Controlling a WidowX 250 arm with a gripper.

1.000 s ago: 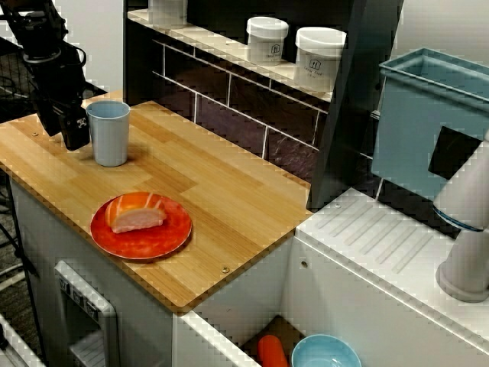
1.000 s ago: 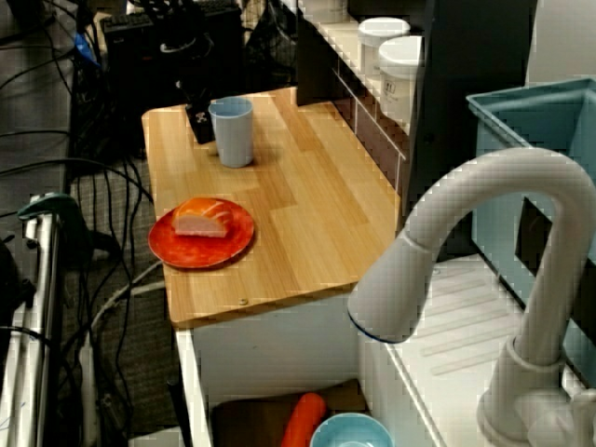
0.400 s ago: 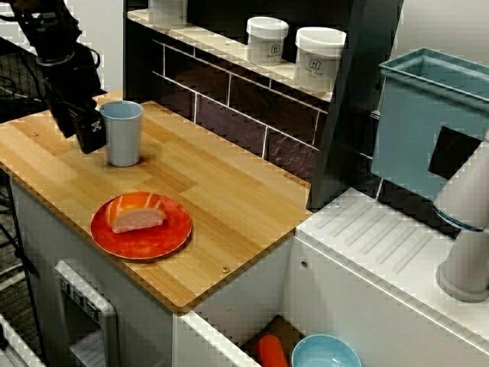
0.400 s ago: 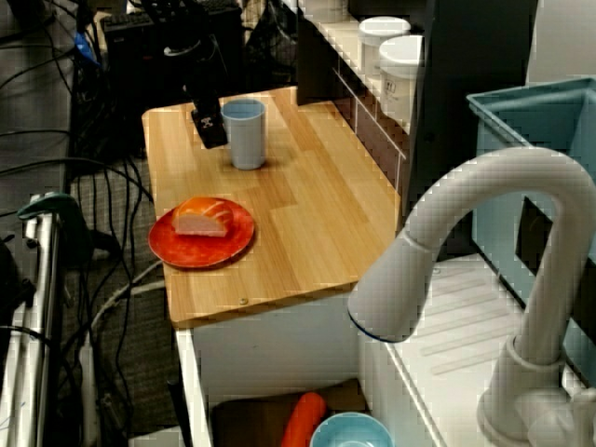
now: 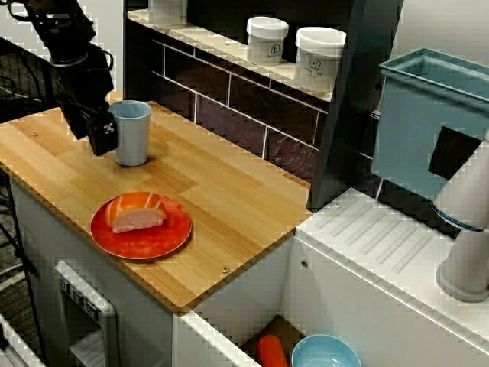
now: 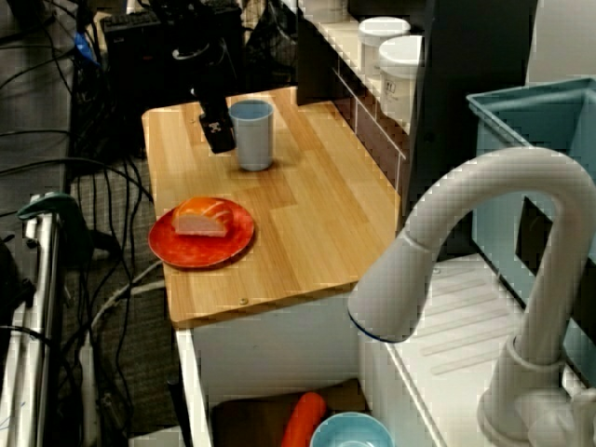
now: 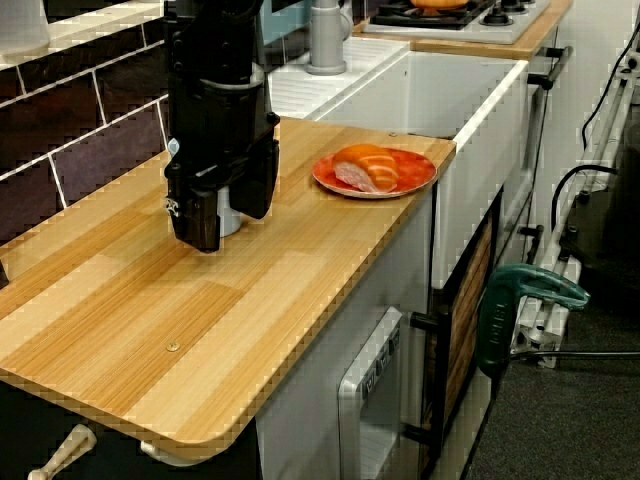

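Black robot gripper [image 7: 227, 220] was seen low over a light wooden counter [image 5: 229, 191], where an upright pale blue plastic cup [image 5: 132, 136] stood just beside its open jaws, not held. The cup's long axis was kept vertical. A round orange plate [image 5: 172, 238] bearing a salmon sushi piece [image 5: 137, 216] was set well apart. In the view from the counter's other end, the cup was mostly hidden behind the gripper

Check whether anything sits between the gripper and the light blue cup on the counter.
Nothing visible does. The gripper is open just beside the light blue cup, not around it. The orange plate lies apart, nearer the sink.
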